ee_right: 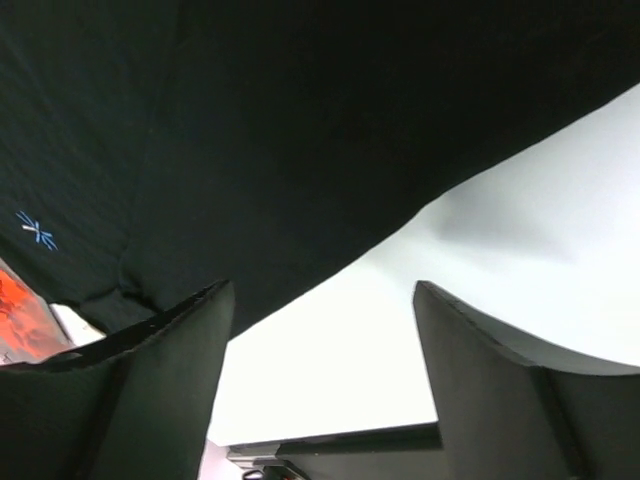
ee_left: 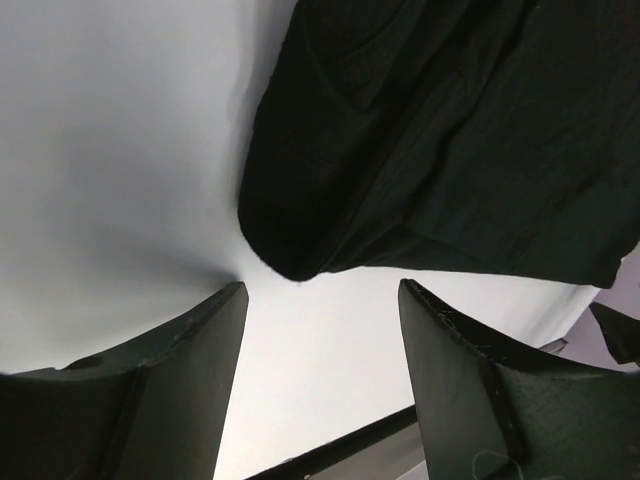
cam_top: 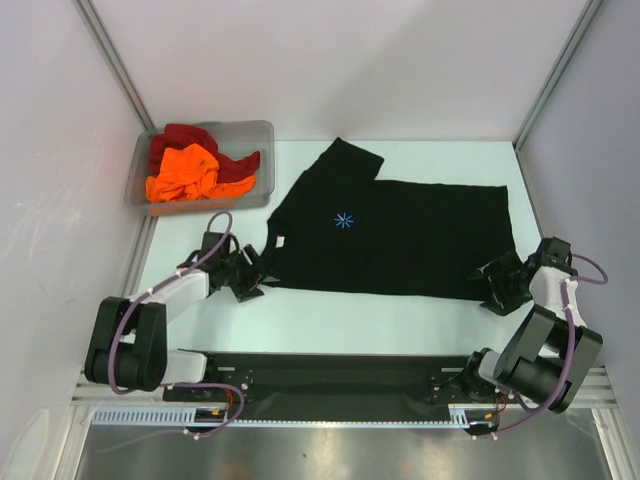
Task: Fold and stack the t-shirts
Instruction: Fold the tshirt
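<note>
A black t-shirt (cam_top: 400, 235) with a small light-blue starburst mark (cam_top: 343, 220) lies on the white table with its near side folded in, one sleeve sticking out at the back. My left gripper (cam_top: 255, 278) stands open just off its near-left corner; in the left wrist view a rounded edge of the black t-shirt (ee_left: 440, 130) lies just beyond the left gripper (ee_left: 322, 290), nothing between the fingers. My right gripper (cam_top: 490, 285) is open at the near-right hem; the black t-shirt (ee_right: 300, 130) lies just ahead of the right gripper (ee_right: 322, 290). An orange t-shirt (cam_top: 185, 172) and a dark red t-shirt (cam_top: 200, 140) lie crumpled in the bin.
A clear grey plastic bin (cam_top: 255, 135) stands at the back left of the table. White walls close in the back and both sides. A black rail (cam_top: 330, 375) runs along the near edge between the arm bases.
</note>
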Controlling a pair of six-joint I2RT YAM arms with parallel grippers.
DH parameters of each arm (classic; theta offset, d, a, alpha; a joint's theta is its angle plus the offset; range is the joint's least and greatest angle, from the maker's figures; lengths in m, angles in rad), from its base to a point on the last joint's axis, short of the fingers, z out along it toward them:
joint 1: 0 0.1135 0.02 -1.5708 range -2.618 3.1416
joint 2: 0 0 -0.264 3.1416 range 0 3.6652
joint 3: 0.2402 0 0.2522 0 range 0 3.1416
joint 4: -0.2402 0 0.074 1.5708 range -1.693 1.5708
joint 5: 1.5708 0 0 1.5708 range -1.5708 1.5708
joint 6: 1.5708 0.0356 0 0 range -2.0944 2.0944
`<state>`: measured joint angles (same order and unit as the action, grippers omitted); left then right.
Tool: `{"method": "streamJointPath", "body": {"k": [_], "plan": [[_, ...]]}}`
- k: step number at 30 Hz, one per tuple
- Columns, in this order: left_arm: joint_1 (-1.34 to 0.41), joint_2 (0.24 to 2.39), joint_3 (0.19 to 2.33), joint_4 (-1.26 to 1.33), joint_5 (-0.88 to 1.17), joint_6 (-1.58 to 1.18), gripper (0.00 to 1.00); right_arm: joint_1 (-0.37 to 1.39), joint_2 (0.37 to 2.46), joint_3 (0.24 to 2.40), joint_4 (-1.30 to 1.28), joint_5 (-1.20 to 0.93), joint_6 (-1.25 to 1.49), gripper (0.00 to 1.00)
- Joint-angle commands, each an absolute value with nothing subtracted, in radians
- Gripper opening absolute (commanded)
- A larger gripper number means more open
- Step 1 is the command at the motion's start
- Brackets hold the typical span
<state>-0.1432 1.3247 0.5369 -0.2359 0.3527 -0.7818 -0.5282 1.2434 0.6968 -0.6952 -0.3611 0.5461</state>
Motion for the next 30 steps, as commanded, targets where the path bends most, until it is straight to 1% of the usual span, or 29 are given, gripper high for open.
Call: {"method": "streamJointPath", "body": {"k": [1, 4, 7, 11, 13, 14, 17, 19, 22, 25, 30], "plan": [[-0.135, 1.374, 0.555, -0.198, 0.336, -0.804, 0.68, -0.564, 1.255, 0.672, -0.647, -0.411, 0.537, 0.75], [-0.135, 1.422, 0.56, -0.167, 0.347, -0.821, 0.64, -0.572, 1.264, 0.661, -0.638, -0.413, 0.523, 0.71], [-0.135, 1.457, 0.568, -0.155, 0.353, -0.828, 0.58, -0.577, 1.282, 0.664, -0.635, -0.399, 0.517, 0.7], [-0.135, 1.468, 0.577, -0.156, 0.347, -0.822, 0.45, -0.607, 1.287, 0.661, -0.65, -0.382, 0.52, 0.7], [-0.135, 1.463, 0.58, -0.163, 0.341, -0.815, 0.42, -0.63, 1.279, 0.661, -0.655, -0.361, 0.526, 0.7], [-0.135, 1.463, 0.58, -0.164, 0.341, -0.813, 0.38, -0.644, 1.279, 0.661, -0.653, -0.351, 0.531, 0.7], [-0.135, 1.466, 0.586, -0.172, 0.341, -0.802, 0.33, -0.716, 1.29, 0.664, -0.643, -0.319, 0.54, 0.66], [-0.135, 1.47, 0.589, -0.175, 0.342, -0.796, 0.31, -0.774, 1.31, 0.664, -0.637, -0.308, 0.543, 0.62], [-0.135, 1.476, 0.595, -0.173, 0.348, -0.787, 0.28, -0.822, 1.312, 0.678, -0.629, -0.256, 0.554, 0.61], [-0.135, 1.488, 0.603, -0.176, 0.354, -0.776, 0.25, -0.825, 1.286, 0.681, -0.614, -0.135, 0.557, 0.62], [-0.133, 1.494, 0.614, -0.187, 0.357, -0.759, 0.23, -0.841, 1.264, 0.649, -0.534, -0.098, 0.526, 0.64]]}}
